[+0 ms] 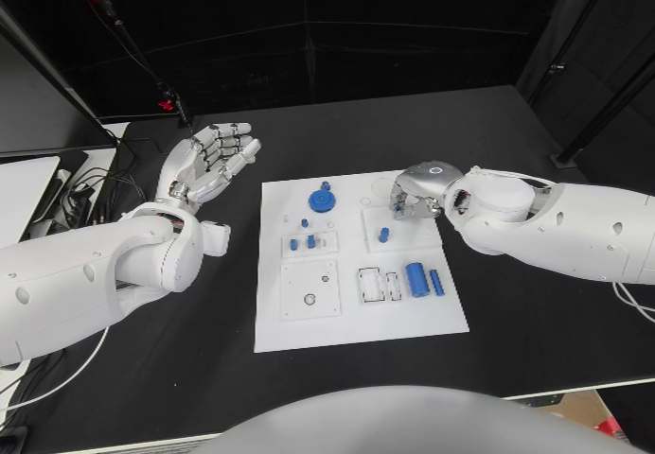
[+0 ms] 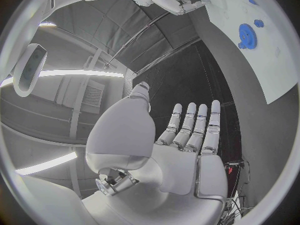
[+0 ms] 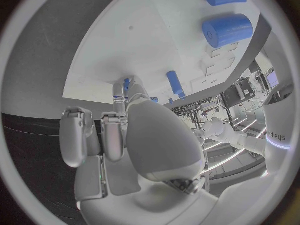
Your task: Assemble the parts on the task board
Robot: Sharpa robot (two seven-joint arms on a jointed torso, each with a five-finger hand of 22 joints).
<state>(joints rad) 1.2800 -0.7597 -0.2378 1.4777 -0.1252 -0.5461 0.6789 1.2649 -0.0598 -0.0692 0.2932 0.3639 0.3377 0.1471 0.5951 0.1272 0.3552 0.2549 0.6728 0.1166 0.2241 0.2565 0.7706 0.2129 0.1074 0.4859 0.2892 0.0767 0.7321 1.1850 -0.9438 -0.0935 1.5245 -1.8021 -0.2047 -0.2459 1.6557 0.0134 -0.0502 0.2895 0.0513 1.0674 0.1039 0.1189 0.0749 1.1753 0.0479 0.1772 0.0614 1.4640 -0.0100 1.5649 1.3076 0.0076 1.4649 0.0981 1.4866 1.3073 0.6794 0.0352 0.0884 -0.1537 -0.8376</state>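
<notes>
You see the white task board [image 1: 358,326] lying in the middle of the black tabletop [image 1: 546,322]. The left robot hand [image 1: 207,161] is beside the board's left edge, over the tabletop, with its fingers straight and apart, and it holds nothing. The right robot hand [image 1: 416,192] is over the far right part of the board, fingers bent down toward it; I cannot tell if it grips something. On the board you find a blue gear [image 1: 322,200] near the far edge, a small blue peg [image 1: 385,234] just beside the right hand, and a thick blue cylinder [image 1: 416,280] next to a thinner blue bar [image 1: 437,282].
</notes>
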